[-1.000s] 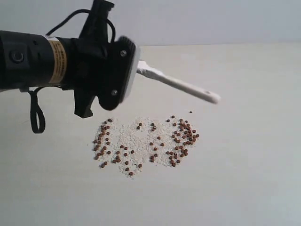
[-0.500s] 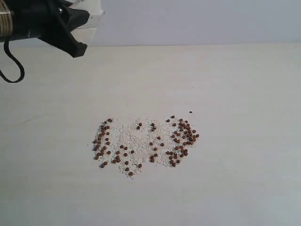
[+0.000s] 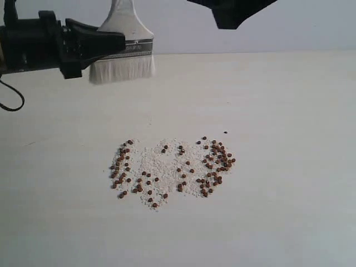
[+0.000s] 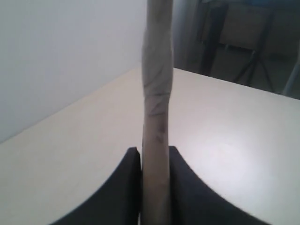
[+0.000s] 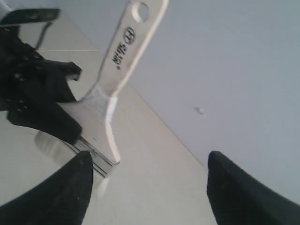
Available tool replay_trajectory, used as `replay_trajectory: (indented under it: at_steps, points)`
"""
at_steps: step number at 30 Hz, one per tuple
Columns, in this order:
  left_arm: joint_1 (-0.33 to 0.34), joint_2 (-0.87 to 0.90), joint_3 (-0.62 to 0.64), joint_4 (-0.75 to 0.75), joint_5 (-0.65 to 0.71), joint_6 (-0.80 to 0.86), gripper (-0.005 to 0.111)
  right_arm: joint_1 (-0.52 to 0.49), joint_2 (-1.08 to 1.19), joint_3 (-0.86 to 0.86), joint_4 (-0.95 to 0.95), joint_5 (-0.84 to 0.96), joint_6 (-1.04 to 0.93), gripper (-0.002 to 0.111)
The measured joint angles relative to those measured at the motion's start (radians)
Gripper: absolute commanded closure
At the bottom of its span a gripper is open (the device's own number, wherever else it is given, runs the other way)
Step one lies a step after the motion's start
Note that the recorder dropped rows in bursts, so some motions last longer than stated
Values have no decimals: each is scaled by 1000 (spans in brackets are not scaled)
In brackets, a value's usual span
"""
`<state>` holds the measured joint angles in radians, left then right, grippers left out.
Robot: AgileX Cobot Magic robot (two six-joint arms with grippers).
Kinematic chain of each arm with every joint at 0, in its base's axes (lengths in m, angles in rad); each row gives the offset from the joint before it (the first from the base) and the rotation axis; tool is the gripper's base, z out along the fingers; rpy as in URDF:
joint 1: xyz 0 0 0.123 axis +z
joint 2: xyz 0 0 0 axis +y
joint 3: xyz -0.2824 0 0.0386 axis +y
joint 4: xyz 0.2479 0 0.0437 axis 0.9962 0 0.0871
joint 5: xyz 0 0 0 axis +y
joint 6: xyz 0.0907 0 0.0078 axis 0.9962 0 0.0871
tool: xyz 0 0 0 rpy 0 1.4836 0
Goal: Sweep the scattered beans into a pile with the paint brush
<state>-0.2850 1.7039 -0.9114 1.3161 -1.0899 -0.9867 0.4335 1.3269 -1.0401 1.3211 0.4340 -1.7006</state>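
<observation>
The beans (image 3: 214, 161) lie scattered on the table among whitish crumbs, denser at the left and right ends of the patch. The paint brush (image 3: 123, 67) hangs upright above the table's far left, bristles down and clear of the surface, well behind the beans. My left gripper (image 3: 114, 41) is shut on it near the ferrule. The left wrist view shows the brush (image 4: 157, 108) edge-on, pinched in that gripper (image 4: 155, 161). My right gripper (image 3: 231, 12) hovers at the top edge. It stands open (image 5: 147, 164), facing the brush handle (image 5: 124, 51) without touching it. No compact pile shows.
The pale table (image 3: 289, 100) runs back to a light wall. One stray bean (image 3: 225, 132) sits just behind the right cluster. A black cable (image 3: 11, 103) loops under the left arm. The left arm's black body (image 5: 33, 98) fills the side of the right wrist view.
The left arm moved a little up and to the left, turning the brush from lying sideways to bristles down. The right gripper came into view at the top.
</observation>
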Motion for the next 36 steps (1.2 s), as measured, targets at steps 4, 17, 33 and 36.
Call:
replay_trajectory:
  at_steps: [4, 17, 33, 36]
  points:
    - [65, 64, 0, 34, -98, 3, 107, 0, 35, 0, 170, 107, -182, 44]
    - [105, 142, -2, 149, -114, 82, 107, 0, 231, 0, 377, 312, -387, 49]
    - [65, 142, -2, 154, -114, 89, 107, -222, 489, -84, 414, 750, -360, 49]
    - [40, 142, -2, 154, -114, 90, 107, -223, 541, -126, 414, 766, -337, 49]
